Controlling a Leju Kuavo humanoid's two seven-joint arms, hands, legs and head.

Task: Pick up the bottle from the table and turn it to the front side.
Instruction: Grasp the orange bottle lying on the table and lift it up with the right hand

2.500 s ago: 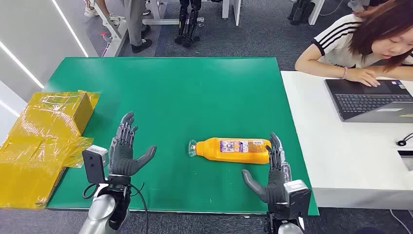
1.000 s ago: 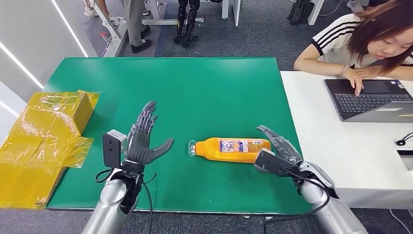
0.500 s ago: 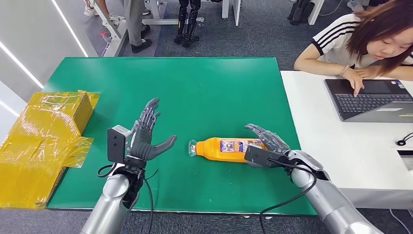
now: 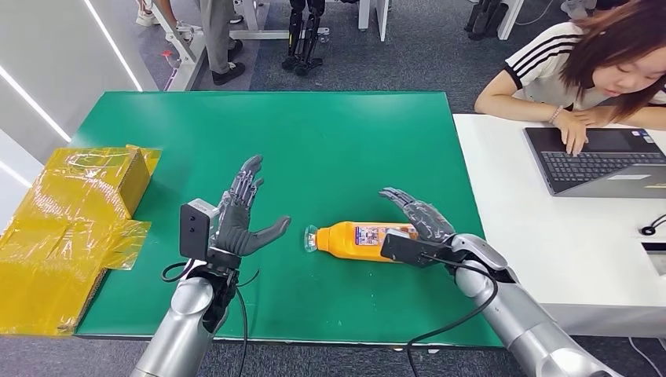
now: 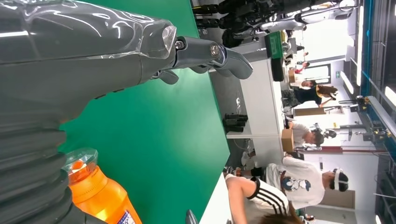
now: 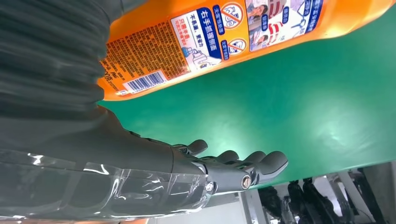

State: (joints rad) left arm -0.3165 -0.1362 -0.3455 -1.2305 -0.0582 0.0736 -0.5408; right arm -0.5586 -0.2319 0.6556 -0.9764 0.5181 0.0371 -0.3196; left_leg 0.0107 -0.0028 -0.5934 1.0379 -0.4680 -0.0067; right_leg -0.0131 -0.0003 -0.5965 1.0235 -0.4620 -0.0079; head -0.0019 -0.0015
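A: What is lying on the worktop (image 4: pixel 314 141)?

B: A flat green surface is carrying one orange plastic bottle (image 4: pixel 357 239) on its side — clear cap toward the left hand (image 4: pixel 236 224), printed label with a barcode facing up.

A: And the right hand (image 4: pixel 420 228)?

B: It is reaching over the bottle's base end, dark fingers (image 6: pixel 233 161) spread and arching above the green surface, thumb at the near side. It is gripping nothing yet; whether it is touching the plastic, I cannot tell.

A: The left one?

B: It is hovering high up, well to the left of the cap — wide apart, palm toward the bottle, holding nothing.
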